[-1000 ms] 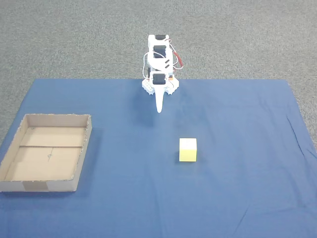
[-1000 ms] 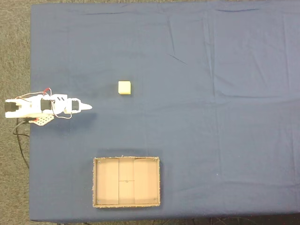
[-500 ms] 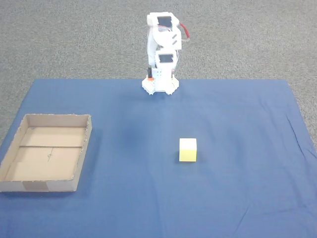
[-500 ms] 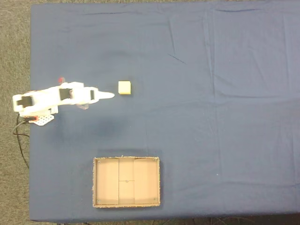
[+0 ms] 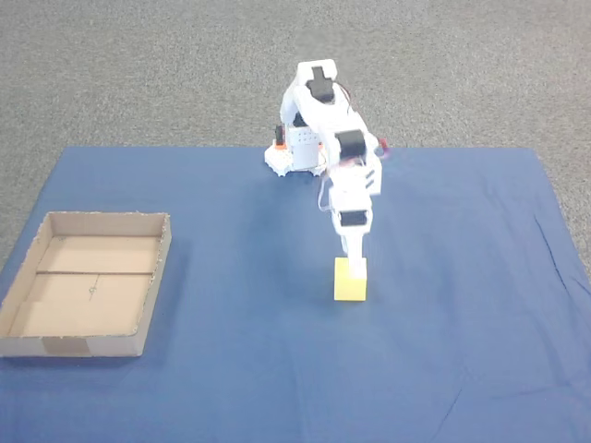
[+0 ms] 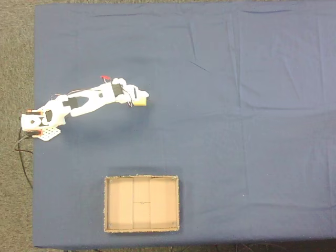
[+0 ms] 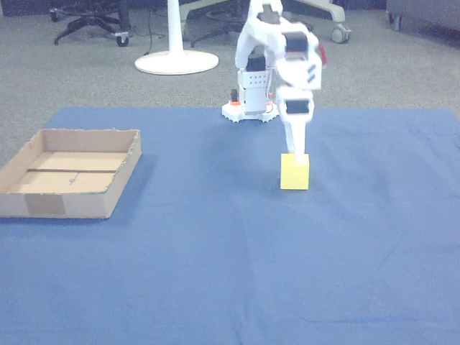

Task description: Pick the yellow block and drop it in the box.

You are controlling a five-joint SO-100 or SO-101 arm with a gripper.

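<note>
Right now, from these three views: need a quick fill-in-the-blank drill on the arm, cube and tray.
1. The small pale-yellow cube rests on the ___ cloth.
2. The shallow brown cardboard tray holds ___ cubes.
3. The white gripper reaches down to the cube's ___ face.
4. In the other view, the tray lies to the ___ of the cube.

Missing: blue; no; top; left

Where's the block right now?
The block sits on the blue cloth right of centre in a fixed view, directly under the gripper, far right of the box.
</note>
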